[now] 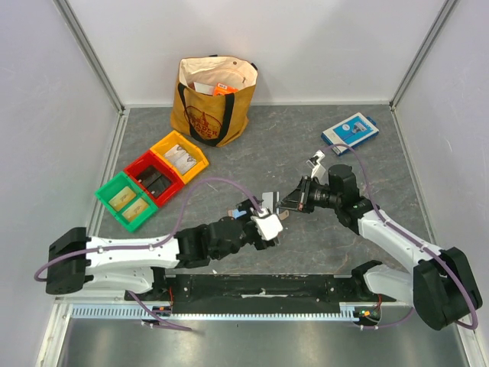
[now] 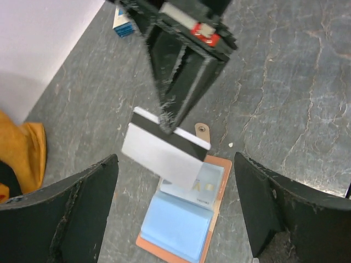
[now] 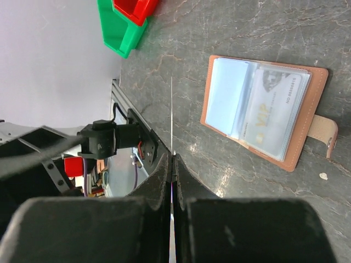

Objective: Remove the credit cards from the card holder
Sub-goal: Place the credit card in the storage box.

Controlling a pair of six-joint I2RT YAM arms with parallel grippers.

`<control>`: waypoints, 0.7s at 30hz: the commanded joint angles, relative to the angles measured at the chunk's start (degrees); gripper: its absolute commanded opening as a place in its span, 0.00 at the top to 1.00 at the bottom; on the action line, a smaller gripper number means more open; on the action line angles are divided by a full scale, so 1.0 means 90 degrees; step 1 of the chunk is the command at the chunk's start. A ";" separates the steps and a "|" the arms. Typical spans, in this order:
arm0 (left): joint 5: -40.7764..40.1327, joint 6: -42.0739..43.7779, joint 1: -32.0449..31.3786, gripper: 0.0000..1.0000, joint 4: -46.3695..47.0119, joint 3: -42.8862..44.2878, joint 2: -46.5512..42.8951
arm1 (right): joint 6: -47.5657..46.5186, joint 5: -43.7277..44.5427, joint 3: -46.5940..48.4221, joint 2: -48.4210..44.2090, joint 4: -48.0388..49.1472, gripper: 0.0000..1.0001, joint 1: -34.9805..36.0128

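Counter (image 1: pixel 267 145), dark grey and mottled, fills the top view. The left gripper (image 1: pixel 269 223) and right gripper (image 1: pixel 283 205) meet near its middle, almost touching, and hide most of what lies under them. A yellow tote (image 1: pixel 214 99) stands at the back. Left of centre, a yellow bin (image 1: pixel 178 157), a red bin (image 1: pixel 153 177) and a green bin (image 1: pixel 126 200) sit in a slanted row. A blue-and-white box (image 1: pixel 350 130) lies at the back right, well apart from both arms.

In the left wrist view, the left gripper's fingers (image 2: pixel 71 213) are spread wide at the two lower corners, holding nothing. Below and between them the holder (image 2: pixel 184 224) lies open flat on the counter, pale blue sleeves up, its snap tab (image 2: pixel 202 130) pointing away. The right gripper reaches in from the top, its jaws pinched on one edge of a card (image 2: pixel 162 153), pale grey with a dark stripe. The card is lifted above the holder and overlaps it in this view.

In the right wrist view, the right gripper's jaws are closed tight on the card, seen edge-on as a thin pale line. The holder lies open to the right, apart from the card and touched by neither gripper. A VIP card (image 3: pixel 277 107) sits in a clear sleeve on its right half. The green and red bins show at the top left.
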 commanded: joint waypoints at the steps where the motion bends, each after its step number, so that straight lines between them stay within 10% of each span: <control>1: -0.0458 0.1513 -0.0386 0.08 0.1264 -0.0179 0.0530 | 0.0224 0.0046 0.0154 -0.0236 -0.0045 1.00 -0.0017; 17: -0.1698 0.2638 -0.0602 0.47 0.3286 -0.0228 0.2357 | 0.0322 0.0056 0.0047 -0.0471 -0.0084 1.00 -0.0027; 21: -0.1982 0.2764 -0.0602 0.73 0.3492 -0.0189 0.2524 | 0.0332 0.0124 0.0047 -0.0519 -0.0084 1.00 -0.0027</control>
